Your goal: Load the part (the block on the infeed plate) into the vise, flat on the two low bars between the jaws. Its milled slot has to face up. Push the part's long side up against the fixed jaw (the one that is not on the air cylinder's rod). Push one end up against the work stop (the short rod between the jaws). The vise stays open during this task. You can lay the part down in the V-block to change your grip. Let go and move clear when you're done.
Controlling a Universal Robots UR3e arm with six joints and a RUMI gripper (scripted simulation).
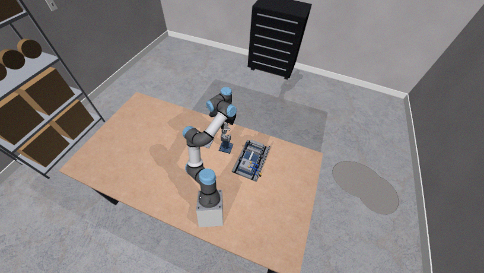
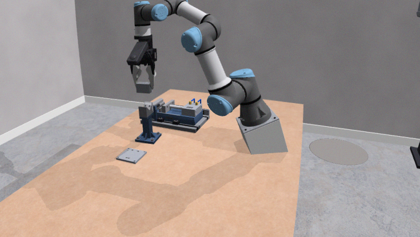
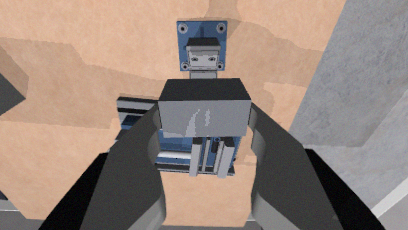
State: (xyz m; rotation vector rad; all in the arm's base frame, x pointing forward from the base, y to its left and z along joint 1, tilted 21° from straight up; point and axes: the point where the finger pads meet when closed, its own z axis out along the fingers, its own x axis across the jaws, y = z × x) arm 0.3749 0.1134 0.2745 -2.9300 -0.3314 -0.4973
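Your gripper (image 2: 144,85) (image 3: 204,104), partly open, grips the block (image 2: 144,87) (image 3: 204,117) by its sides (well above the V-block (image 2: 146,110) (image 3: 203,57)); the vise (image 1: 251,159) (image 2: 182,115) (image 3: 175,145) stands right of that stand in the exterior view.

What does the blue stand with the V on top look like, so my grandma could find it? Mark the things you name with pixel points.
Find the big tan table (image 1: 277,190) (image 2: 235,188). Near its edge, between a flat gray plate (image 2: 131,155) and the wide vise (image 1: 249,161) (image 2: 179,114), stands the V-block (image 1: 225,146) (image 2: 147,126) (image 3: 203,56): only it has a tall blue post.
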